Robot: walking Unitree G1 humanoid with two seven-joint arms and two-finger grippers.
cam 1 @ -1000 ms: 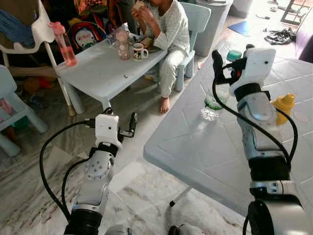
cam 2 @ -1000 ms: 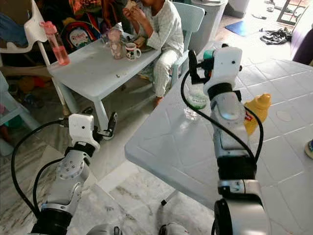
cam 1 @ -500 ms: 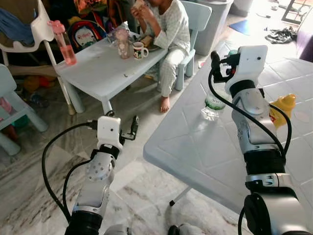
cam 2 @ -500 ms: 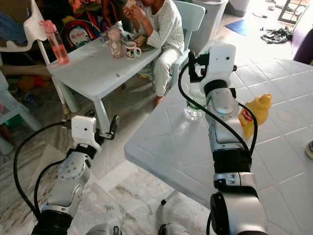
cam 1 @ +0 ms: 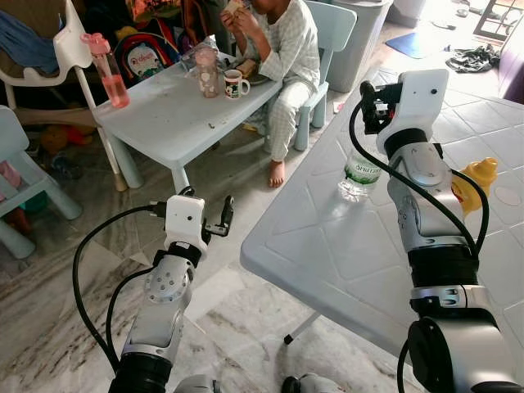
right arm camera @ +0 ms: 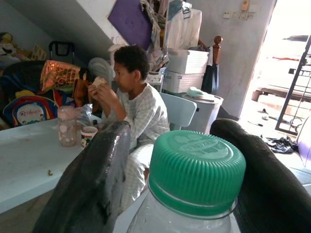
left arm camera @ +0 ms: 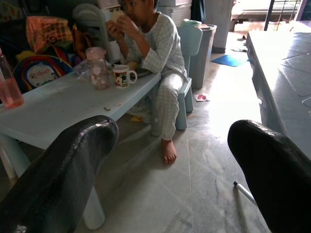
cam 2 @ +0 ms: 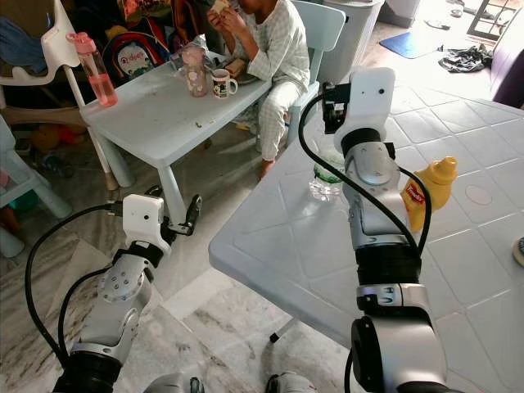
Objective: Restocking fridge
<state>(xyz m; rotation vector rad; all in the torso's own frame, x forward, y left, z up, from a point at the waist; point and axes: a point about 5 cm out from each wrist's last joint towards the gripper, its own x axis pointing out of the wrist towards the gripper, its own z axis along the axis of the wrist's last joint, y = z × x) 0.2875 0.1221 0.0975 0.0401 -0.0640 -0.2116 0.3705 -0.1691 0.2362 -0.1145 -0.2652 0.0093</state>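
Far left: a pink drink bottle stood upright at the corner of a low pale-blue table, beside a white high chair. On the same table stood a clear cup with a pink lid and a printed mug; a seated person in pale checked clothes was eating behind it.

Left of centre: the left gripper hung low over the marble floor, off the near edge of the big table, with nothing between its fingers. The left wrist view showed its two black fingers spread wide apart.

Centre right: a large white moulded table carried the task's items. The water bottle, clear with a green label, stood upright near the table's far left edge. The right gripper was at the bottle's neck; the right wrist view showed a finger on each side of the green cap, parted, with a gap on the left side only, not yet clamped.

Right: a yellow squeeze bottle stood upright on the same table, partly behind the right arm and well apart from the water bottle.

Progress, as judged: early. No fridge was to be seen, and both bottles remained on the table. Outstanding: closing on the bottle, lifting it, carrying it to the fridge, then the yellow bottle.
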